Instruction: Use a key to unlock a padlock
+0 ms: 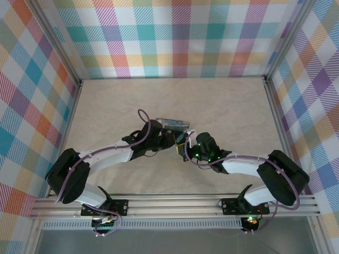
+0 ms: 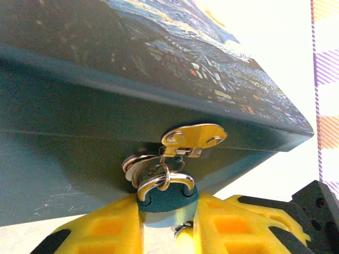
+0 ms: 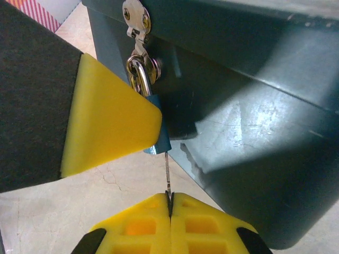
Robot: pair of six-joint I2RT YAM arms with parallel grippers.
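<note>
The small blue padlock (image 2: pixel 167 203) hangs by its silvery shackle (image 2: pixel 159 182) from the brass hasp (image 2: pixel 193 138) of a dark-blue painted tin (image 2: pixel 79 100). Both shackle legs sit in the body. My left gripper (image 2: pixel 168 225) is shut on the padlock body, one yellow finger on each side. From below, my right gripper (image 3: pixel 170 203) is shut on the thin dark key (image 3: pixel 167 174). The key's blade points up and meets the underside of the padlock (image 3: pixel 162 138). In the top view both grippers, left (image 1: pixel 172 139) and right (image 1: pixel 184 146), meet at the tin's (image 1: pixel 172 125) near side.
The tin stands mid-table on the beige marbled surface (image 1: pixel 222 106). Checked walls (image 1: pixel 180 37) enclose the back and sides. The left gripper's yellow finger (image 3: pixel 111 121) sits close beside the key in the right wrist view. Open table lies behind and to either side of the tin.
</note>
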